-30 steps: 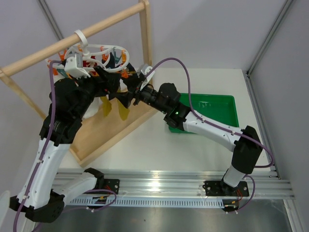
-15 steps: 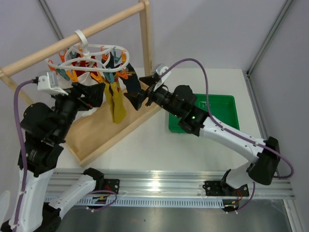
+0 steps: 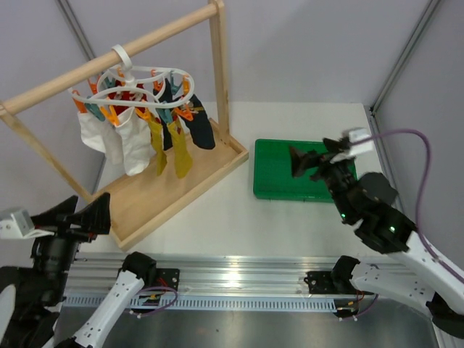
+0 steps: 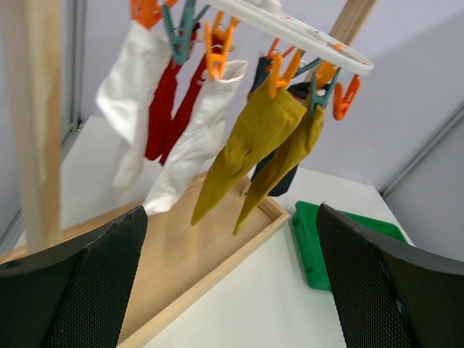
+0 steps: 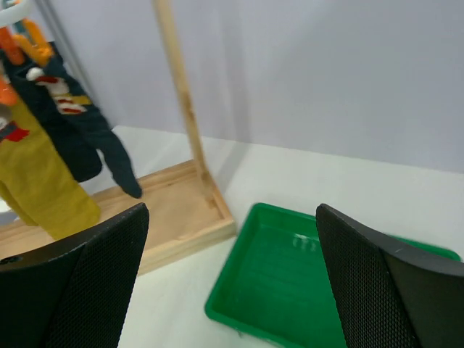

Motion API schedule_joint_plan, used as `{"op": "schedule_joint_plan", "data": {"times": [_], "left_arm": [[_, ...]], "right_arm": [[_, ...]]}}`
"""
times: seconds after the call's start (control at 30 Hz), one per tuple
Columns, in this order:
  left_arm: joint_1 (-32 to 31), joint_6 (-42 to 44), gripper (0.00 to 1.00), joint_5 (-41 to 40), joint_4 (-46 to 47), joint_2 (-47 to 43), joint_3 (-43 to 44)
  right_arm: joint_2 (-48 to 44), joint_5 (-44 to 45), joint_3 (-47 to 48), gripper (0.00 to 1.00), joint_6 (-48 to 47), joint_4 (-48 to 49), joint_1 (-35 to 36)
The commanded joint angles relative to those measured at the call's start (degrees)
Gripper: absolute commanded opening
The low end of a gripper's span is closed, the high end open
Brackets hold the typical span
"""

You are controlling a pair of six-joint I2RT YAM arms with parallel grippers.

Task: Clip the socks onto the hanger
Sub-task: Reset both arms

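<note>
Socks (image 3: pixel 134 148) hang pegged on hanger (image 3: pixel 174 72), upper left; green tray (image 3: pixel 272 170) floor marks, possibly lettering, unreadable; left gripper (image 4: pixel 230 212), right gripper (image 5: pixel 230 209) spread.

On the left of the white tabletop (image 3: pixel 232 217), a tall light wooden rack (image 3: pixel 219 72) with a round crossbar on top and a shallow tray base (image 3: pixel 167 192), set at an angle to the tabletop's edges. Under the crossbar, red socks (image 4: pixel 165 109) and dark navy socks (image 3: pixel 203 132) hanging toe-down, the navy ones with red and white marks. Right of the base, near but apart, a green plastic tray (image 3: pixel 272 177) lying flat; along the near edge, an aluminium rail (image 3: pixel 239 279).
</note>
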Motion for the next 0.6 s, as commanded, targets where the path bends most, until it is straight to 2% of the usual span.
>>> {"op": "schedule_joint_plan", "data": {"times": [0.0, 0.03, 0.13, 0.27, 0.4, 0.57], "left_arm": [[0.0, 2.1, 1.00, -4.7, -6.6, -4.5, -1.9], [0.0, 1.8, 1.00, -4.9, -7.3, -5.5, -2.4], [0.0, 1.6, 1.00, -6.1, -9.8, -9.6, -3.8], [0.0, 1.0, 0.99, -8.0, -11.8, -14.5, -6.4], [0.0, -0.3, 1.00, -9.4, -11.8, -17.8, -9.8], [0.0, -0.4, 0.99, -9.5, -10.1, -19.9, -13.7]], "right_arm": [[-8.9, 11.4, -2.6, 1.00, 3.6, -10.1, -0.1], [-13.3, 13.2, -3.1, 0.99, 4.2, -11.6, -0.1], [-19.1, 16.7, -4.6, 0.99, 6.5, -18.5, -0.1], [-27.6, 18.3, -6.3, 1.00, 7.8, -22.4, -0.1], [-31.5, 19.3, -8.7, 1.00, 7.6, -22.9, 0.0], [-32.3, 19.3, -10.3, 0.99, 8.4, -24.0, -0.1]]}}
